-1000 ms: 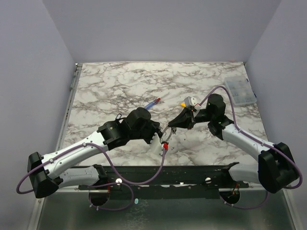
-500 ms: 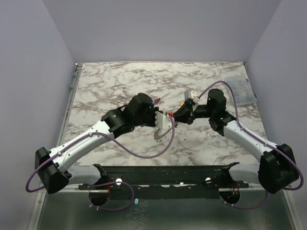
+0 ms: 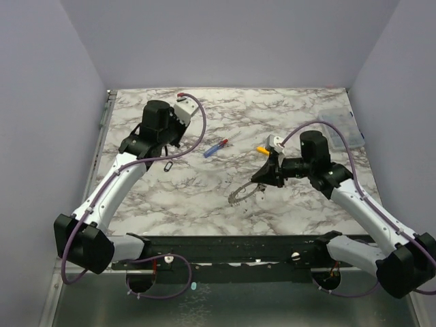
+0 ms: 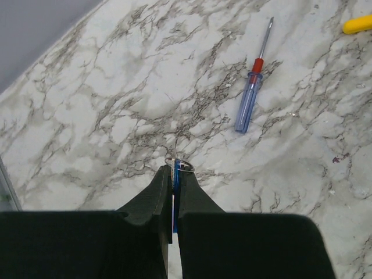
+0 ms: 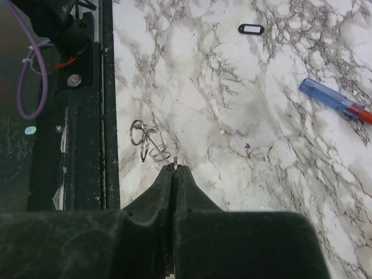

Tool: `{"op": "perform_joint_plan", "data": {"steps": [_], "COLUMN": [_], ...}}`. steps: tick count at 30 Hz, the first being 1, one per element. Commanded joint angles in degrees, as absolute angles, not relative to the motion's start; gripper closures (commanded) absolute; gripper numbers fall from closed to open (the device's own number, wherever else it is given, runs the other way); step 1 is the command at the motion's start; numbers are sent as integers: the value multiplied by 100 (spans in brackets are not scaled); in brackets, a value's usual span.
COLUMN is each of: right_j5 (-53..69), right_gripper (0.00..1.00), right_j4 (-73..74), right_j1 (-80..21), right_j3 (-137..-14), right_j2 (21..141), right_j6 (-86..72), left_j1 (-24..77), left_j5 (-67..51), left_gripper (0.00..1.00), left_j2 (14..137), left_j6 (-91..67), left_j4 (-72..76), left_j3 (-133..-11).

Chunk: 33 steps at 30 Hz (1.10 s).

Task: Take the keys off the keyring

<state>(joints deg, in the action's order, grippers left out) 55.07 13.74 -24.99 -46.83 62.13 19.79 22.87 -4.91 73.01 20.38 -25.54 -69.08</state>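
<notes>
Well, my left tool (image 4: 175, 172) is squeezed tight on a blue key (image 4: 175, 185), over the far left part of the table (image 4: 116, 87). A small wire loop (image 4: 180, 164) pokes out past the tips, and most of the key is hidden between the fingers. My right tool (image 5: 175, 171) is pressed closed too. A tiny reddish speck sits at its tips and I cannot tell what it is. The keyring (image 5: 145, 139) hangs from the tips of that tool. It looks like tangled wire, so I cannot see if any keys are on it
</notes>
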Motion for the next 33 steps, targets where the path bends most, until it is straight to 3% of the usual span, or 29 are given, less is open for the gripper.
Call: {"op": "perform_joint_plan", "data": {"steps": [1,8,19,30,33], "right_j5": [5171,4902,4051,3942,3924], "right_gripper": [99,99,100,99,91], "right_j4": [2386,1379,-326,-315,-298], "right_j1": [-2468,-2470,-2476,-2477,-2471], "right_j3": [-4644,-3996,-4954,-5753,-5802], "right_j2": [5789,6490,8715,9865,9958], "right_j6": [2274,1795,860,662,675], "left_j1": [1877,1513,1111,625,430], "left_j5": [-469,-357,-166,237,289], "left_gripper": [100,100,100,100,100], "left_j2": [7199,7222,7356,8008,8334], "left_j6": [1134,937,710,1361,1481], "left_j4": [-2148,-2149,-2103,-2392,-2460], "left_j3": [-6489,-5941,-5632,-5533,-5612]}}
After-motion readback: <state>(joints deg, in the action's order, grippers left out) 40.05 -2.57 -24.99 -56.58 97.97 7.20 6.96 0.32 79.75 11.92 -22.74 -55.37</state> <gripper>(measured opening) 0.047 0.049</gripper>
